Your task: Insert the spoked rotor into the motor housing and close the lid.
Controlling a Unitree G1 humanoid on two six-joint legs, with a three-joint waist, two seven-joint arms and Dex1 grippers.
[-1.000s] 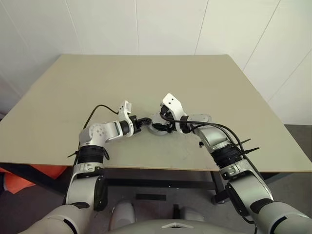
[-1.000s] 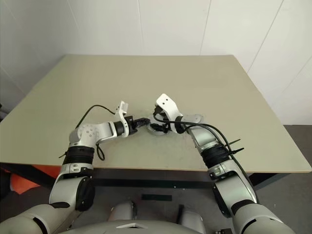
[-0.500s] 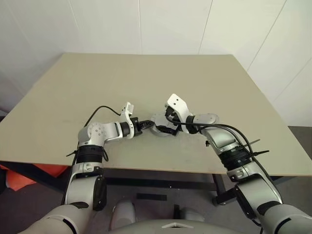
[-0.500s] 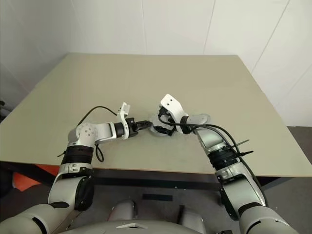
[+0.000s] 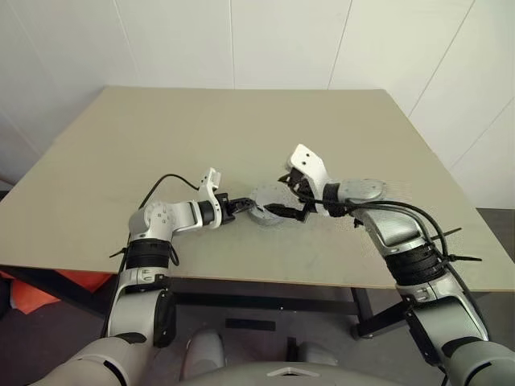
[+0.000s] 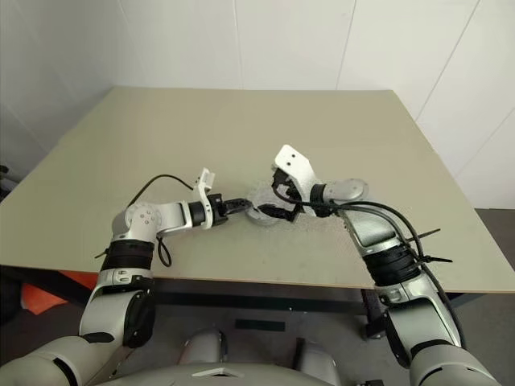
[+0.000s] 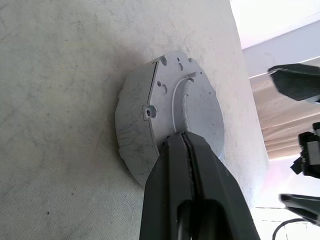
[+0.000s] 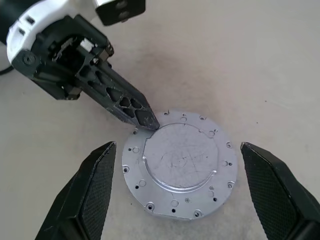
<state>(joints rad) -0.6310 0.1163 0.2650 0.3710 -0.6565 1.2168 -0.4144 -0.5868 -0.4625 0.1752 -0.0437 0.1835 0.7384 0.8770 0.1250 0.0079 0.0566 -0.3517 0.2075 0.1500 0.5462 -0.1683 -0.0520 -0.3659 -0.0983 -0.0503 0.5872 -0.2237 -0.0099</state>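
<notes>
1. The left gripper [image 7: 186, 137] has its two black fingers pressed together with nothing between them; their joined tips rest on the top face of the silver lid [image 8: 179, 162], near its edge.
2. The right gripper [image 8: 177, 192] stands wide open and holds nothing. Its two dark pads [image 8: 95, 192] hang above the table on either side of the round disc, apart from it.
3. The lid lies flat on the motor housing on the beige table [image 5: 161, 137], between the two grippers. It is a pale metal disc with a raised round centre and small holes around the rim.
4. The spoked rotor cannot be made out; I judge it sits under the lid, so the closing looks done or nearly so.
5. To finish well, the left tips ought to press straight down rather than sideways, so the disc does not slide on the table.
6. The right gripper is best lifted clear without brushing the rim, since a knock could unseat the lid.
7. Whether the lid sits fully flush all round I cannot tell; the near edge in the left wrist view looks level with the table.
</notes>
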